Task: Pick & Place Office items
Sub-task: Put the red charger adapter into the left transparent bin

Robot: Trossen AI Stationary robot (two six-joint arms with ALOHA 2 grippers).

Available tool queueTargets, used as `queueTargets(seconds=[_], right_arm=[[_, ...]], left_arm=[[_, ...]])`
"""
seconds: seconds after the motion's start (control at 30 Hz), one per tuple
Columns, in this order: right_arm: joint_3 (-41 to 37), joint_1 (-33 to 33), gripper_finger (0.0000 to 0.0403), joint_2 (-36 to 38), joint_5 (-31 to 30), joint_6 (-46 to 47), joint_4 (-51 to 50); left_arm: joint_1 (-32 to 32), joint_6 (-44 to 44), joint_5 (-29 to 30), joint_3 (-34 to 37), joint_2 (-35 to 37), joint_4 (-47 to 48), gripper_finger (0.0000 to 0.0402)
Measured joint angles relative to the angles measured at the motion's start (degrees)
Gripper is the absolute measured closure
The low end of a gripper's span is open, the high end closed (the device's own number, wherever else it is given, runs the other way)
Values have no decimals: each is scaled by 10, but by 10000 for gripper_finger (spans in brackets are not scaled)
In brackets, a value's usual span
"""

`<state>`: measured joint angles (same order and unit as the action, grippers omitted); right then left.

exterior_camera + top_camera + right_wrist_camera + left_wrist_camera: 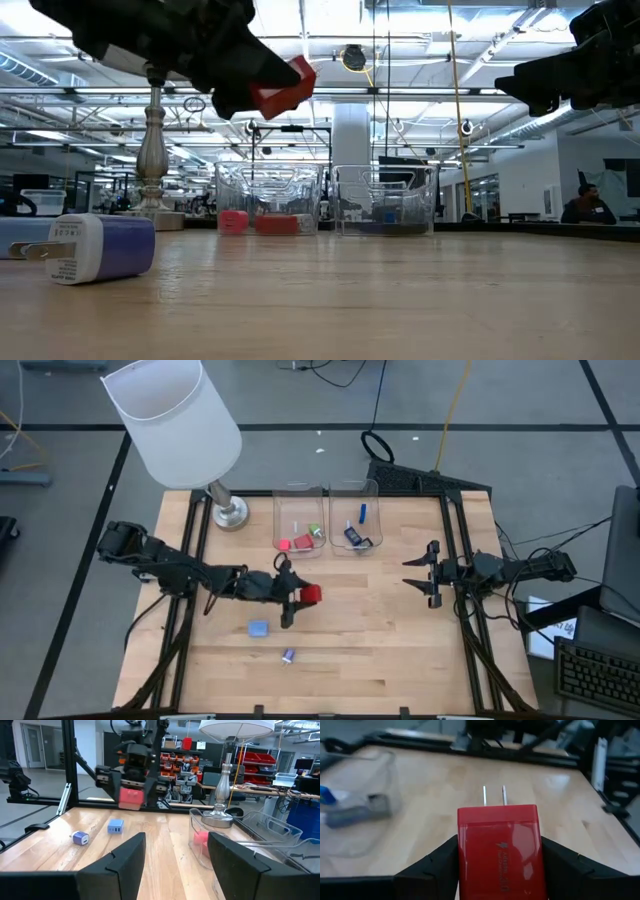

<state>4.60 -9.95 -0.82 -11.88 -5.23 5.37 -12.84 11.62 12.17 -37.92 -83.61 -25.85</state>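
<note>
Just short of the left clear bin [299,518], the left gripper [296,595] pinches a red plug charger [311,594] above the table [380,630], prongs forward, likely for dropping in. Two chargers lie loose on the wood: light blue [258,628], purple [288,655]. The right gripper [418,573] waits spread.

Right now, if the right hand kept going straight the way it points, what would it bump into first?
Probably the left hand holding the red charger; it points across bare table toward them, though depth is hard to judge.
</note>
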Motion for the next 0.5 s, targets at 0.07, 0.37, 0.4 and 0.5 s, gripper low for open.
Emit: queueTargets(seconds=[0.07,0.37,0.4,0.5], right_arm=[[0,0,197,0,0,0,0],[0,0,197,0,0,0,0],[0,0,196,0,0,0,0],[0,0,196,0,0,0,0]], left_arm=[[16,-8,-6,4,0,-20,184],[103,-15,-51,4,0,-65,185],[112,-15,-52,4,0,-69,179],[142,-15,-53,4,1,-75,168]])
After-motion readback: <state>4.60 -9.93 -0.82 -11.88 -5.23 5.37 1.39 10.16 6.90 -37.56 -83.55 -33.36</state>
